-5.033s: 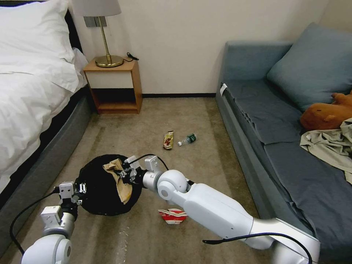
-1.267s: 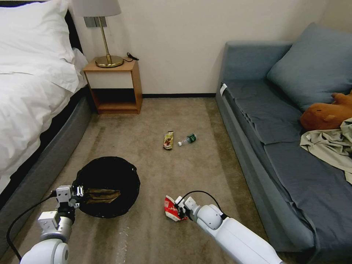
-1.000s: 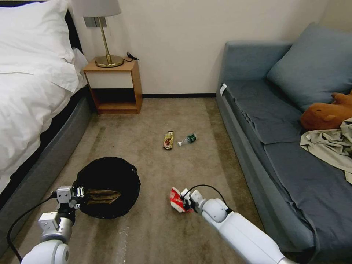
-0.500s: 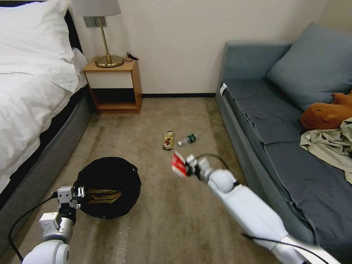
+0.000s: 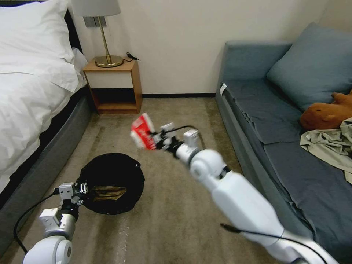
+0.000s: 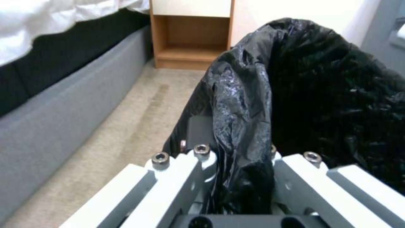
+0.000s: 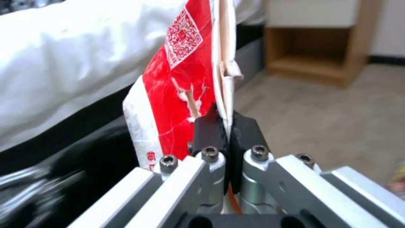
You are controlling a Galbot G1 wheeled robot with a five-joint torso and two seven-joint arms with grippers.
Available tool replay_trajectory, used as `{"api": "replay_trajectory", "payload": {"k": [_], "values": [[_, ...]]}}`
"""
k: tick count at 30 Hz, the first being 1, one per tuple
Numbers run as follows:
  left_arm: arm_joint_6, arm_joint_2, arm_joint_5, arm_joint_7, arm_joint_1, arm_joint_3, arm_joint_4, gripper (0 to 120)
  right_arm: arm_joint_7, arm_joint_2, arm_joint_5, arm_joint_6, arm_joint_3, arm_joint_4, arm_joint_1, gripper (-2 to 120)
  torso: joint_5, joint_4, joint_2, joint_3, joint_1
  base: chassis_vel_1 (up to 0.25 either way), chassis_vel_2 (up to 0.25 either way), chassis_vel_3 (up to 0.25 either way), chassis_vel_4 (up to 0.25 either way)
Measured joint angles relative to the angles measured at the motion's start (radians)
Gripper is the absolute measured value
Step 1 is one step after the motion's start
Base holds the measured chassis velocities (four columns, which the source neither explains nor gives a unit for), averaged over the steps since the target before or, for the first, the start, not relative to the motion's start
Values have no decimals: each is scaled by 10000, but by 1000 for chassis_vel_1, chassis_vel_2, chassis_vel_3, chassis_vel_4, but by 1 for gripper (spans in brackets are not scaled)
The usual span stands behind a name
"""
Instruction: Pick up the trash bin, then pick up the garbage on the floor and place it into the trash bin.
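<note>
Reds, blacks and greys

The carton point(image 5: 143, 131) was red and white with a QR code; the bin point(image 5: 112, 183) liner was glossy black; the sofa point(image 5: 278, 121) was blue-grey.

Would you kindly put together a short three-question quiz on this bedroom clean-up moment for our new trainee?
1. True or false: the right end effector is shut on the red-and-white carton.
2. What does the left end effector grip? A) the lamp B) the rim of the trash bin C) the pillow
3. Fill in: a tan-brown paper scrap lies inside the ____.

Key:
1. True. The right wrist view shows its black pads pinching the carton's edge, held in the air beyond the bin.
2. B. The left wrist view shows the black bag between its fingers.
3. Trash bin.
</note>
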Motion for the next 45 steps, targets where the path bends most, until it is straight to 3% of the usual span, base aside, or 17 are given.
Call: {"api": "replay_trajectory", "payload": {"k": [14, 18, 24, 27, 30, 31, 33, 37, 41, 45], "values": [[62, 105, -456, 11, 57, 48, -85, 4, 553, 813, -1280, 183, -1118, -1130, -1138, 0, 1, -1, 0, 0, -1, 0, 0, 0, 0], [38, 46, -660, 73, 82, 100, -74, 4, 789, 990, -1487, 260, -1232, -1317, -1390, 20, 2, -2, 0, 0, 0, 0, 0, 0, 0], [-16, -46, -493, 73, 88, 119, 1, 4, 807, 1031, -1514, 313, -1248, -1197, -1504, 36, 2, -1, 0, 1, 0, 0, 0, 0, 0], [-120, -118, -286, 66, 92, 81, 64, 4, 796, 1021, -1585, 384, -1243, -996, -1557, 53, 2, -1, 0, 0, 0, 0, 0, 0, 0], [-145, -154, -236, 57, 92, 37, 92, 4, 784, 1019, -1633, 443, -1153, -929, -1565, 61, 2, -1, 0, 0, 0, 0, 0, 0, 0], [-214, -201, -154, 46, 93, -31, 142, 4, 774, 1018, -1640, 486, -1038, -878, -1562, 67, 3, -2, 0, 0, 0, 0, 0, 0, 0], [-240, -218, -122, 45, 98, -54, 157, 4, 768, 1016, -1643, 499, -1013, -874, -1558, 70, 2, -2, 0, 0, 0, 0, 0, 0, 0], [-586, -305, 198, -155, 182, -185, 275, 4, 623, 1129, -1820, 757, -545, -1040, -1479, 90, 2, 0, 0, 0, 0, 0, 0, 0, 0], [-731, -304, 344, -295, 77, -306, 438, 4, 630, 1391, -1894, 887, 70, -1294, -1341, 99, 3, 0, 0, 0, 0, 0, 0, 0, 0], [-740, -291, 342, -374, -57, -368, 555, 4, 693, 1433, -1850, 895, 606, -1428, -1063, 100, 3, -1, 0, 1, 0, 0, 0, 0, 0]]}}
